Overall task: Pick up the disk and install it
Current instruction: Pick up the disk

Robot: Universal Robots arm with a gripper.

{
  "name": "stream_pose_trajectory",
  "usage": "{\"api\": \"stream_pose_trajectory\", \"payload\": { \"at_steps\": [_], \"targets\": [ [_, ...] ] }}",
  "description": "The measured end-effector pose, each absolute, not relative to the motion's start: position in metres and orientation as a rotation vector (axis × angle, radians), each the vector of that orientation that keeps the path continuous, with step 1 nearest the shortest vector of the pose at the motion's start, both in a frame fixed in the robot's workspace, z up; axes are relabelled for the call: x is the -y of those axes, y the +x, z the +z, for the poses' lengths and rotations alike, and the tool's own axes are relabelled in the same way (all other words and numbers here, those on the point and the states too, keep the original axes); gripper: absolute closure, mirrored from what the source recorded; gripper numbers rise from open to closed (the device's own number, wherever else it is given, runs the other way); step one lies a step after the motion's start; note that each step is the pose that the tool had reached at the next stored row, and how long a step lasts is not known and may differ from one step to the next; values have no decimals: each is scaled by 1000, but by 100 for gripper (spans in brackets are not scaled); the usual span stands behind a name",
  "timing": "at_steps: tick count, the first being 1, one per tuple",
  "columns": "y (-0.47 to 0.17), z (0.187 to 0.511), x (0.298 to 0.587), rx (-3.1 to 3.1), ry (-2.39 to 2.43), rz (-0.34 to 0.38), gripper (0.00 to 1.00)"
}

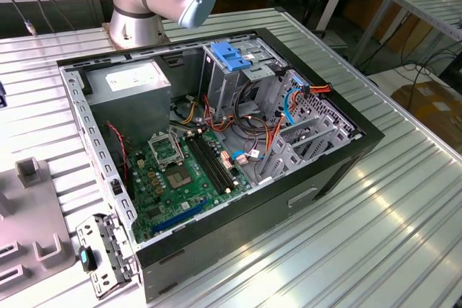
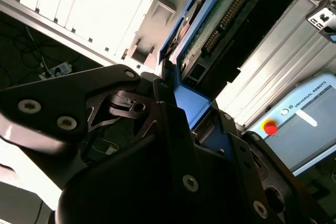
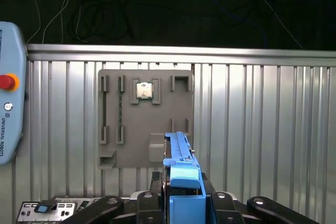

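Blue-railed and dark-bodied, the disk (image 3: 178, 153) sits edge-on between the black fingers of the gripper (image 3: 180, 195), which is clamped onto it. In the second wrist view the gripper (image 2: 194, 109) pinches one end, and the disk (image 2: 223, 17) runs out beyond it with its green circuit board showing. It is held in the air over the ribbed metal table (image 3: 262, 129), clear of the grey fixture tray (image 3: 157, 124) below, where a small square chip (image 3: 144, 90) sits in one pocket. Pickup reads as done; the install is not, since the disk is away from the open computer case (image 1: 325, 171). In the exterior view the metal drive cage (image 1: 242, 84) stands at the case's far side, capped by a light-blue latch plate (image 1: 232, 55). Likely trouble: a loose tangle of orange, red and black wires (image 1: 263, 131) lies on the floor just beside the cage, and a thin blue data cable (image 1: 289, 106) hangs near it. Power supply (image 1: 133, 84) and green motherboard (image 1: 177, 174) fill the rest of the case. A teach pendant (image 3: 10, 124) with a red button lies on the table beside the tray.
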State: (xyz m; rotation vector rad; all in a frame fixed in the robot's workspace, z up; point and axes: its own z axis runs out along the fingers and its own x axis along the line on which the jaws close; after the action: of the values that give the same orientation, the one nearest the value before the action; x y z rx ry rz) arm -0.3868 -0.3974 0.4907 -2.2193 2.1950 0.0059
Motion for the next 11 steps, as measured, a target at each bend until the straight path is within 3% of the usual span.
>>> {"api": "stream_pose_trajectory", "payload": {
  "at_steps": [11],
  "targets": [
    [-372,491,399,-2195,-2219,6,63]
  ]
}}
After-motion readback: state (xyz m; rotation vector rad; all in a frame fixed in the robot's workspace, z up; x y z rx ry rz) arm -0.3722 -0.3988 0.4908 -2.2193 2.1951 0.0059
